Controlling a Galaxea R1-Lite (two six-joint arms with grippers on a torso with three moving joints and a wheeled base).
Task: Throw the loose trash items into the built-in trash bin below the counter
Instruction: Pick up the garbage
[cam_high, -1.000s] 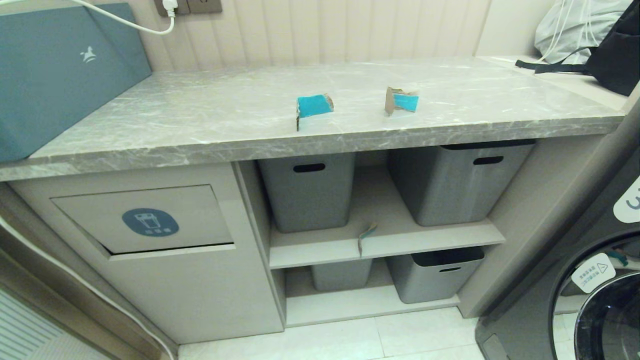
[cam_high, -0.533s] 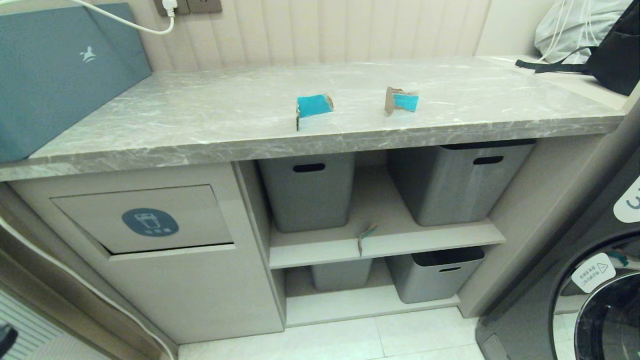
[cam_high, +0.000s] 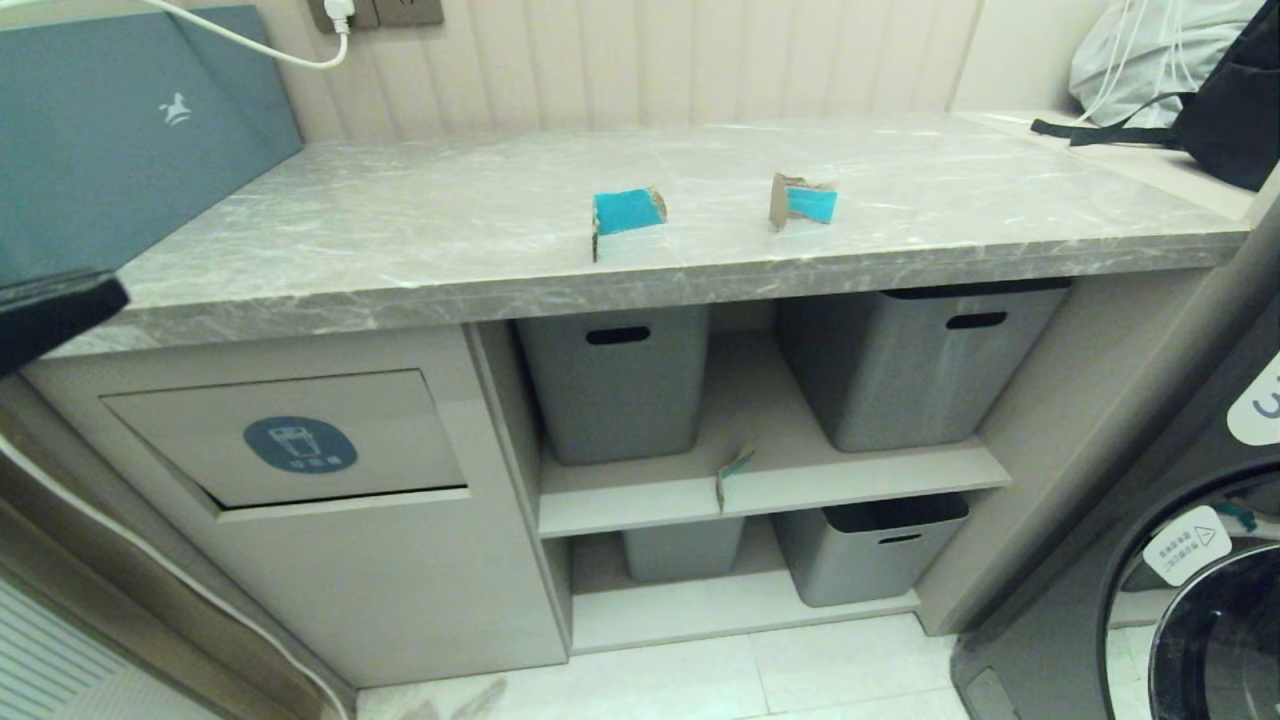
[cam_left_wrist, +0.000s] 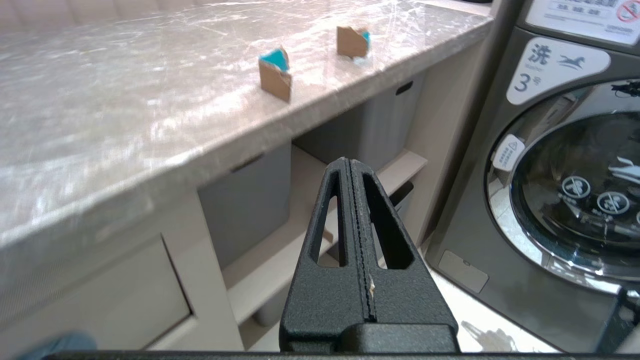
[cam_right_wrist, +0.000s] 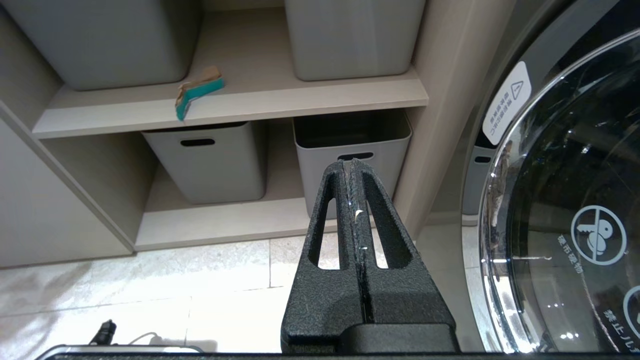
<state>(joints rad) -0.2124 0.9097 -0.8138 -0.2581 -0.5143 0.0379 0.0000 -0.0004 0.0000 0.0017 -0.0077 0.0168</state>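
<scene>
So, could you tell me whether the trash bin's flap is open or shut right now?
Shut. The flap sits closed in the cabinet front, only a thin dark seam along its lower edge, and no scrap has gone in.

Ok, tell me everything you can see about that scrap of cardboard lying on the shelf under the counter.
The scrap of cardboard is a small torn, folded piece, turquoise on one face and brown on the other, with ragged edges. It lies on the beige upper shelf at its front edge, one turquoise corner hanging slightly over. It sits in the gap between the two grey tubs there, in front of them and touching neither. No gripper is near it.
</scene>
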